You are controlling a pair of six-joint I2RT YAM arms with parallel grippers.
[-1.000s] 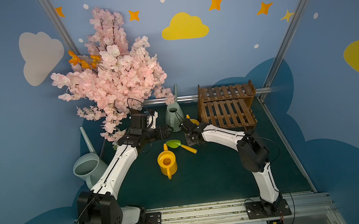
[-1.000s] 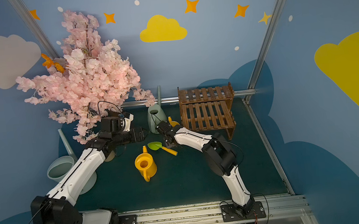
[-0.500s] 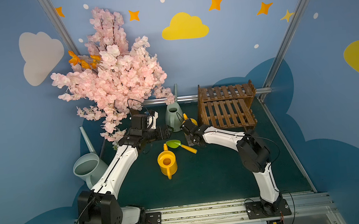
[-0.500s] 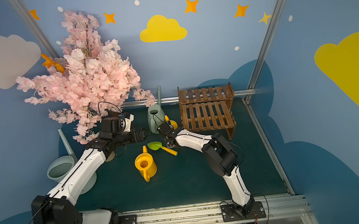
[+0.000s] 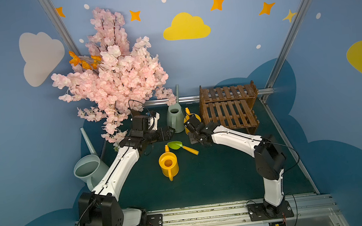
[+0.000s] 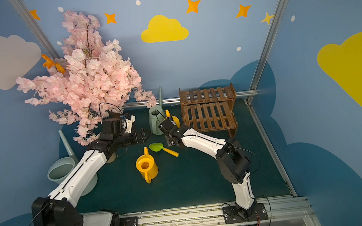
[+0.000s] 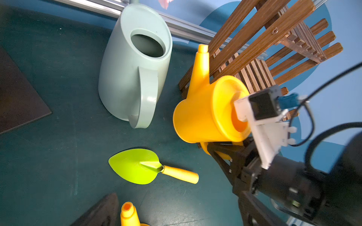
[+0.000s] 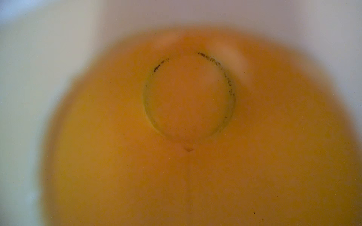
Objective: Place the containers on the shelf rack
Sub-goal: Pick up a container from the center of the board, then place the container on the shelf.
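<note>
Beside the shelf rack (image 5: pixel 228 111), at about 1 o'clock on the mat (image 5: pixel 216 178), the right gripper (image 7: pixel 217 149) pinches the loop handle of the tilted yellow can (image 7: pixel 203 117). At 12 o'clock, the left gripper (image 5: pixel 169 132) hangs with jaws spread just beside the near green-grey can (image 5: pixel 175 118). The upright yellow can (image 5: pixel 169 165) stands mid-mat, and the far green-grey can (image 5: pixel 87 169) sits at 9 o'clock.
</note>
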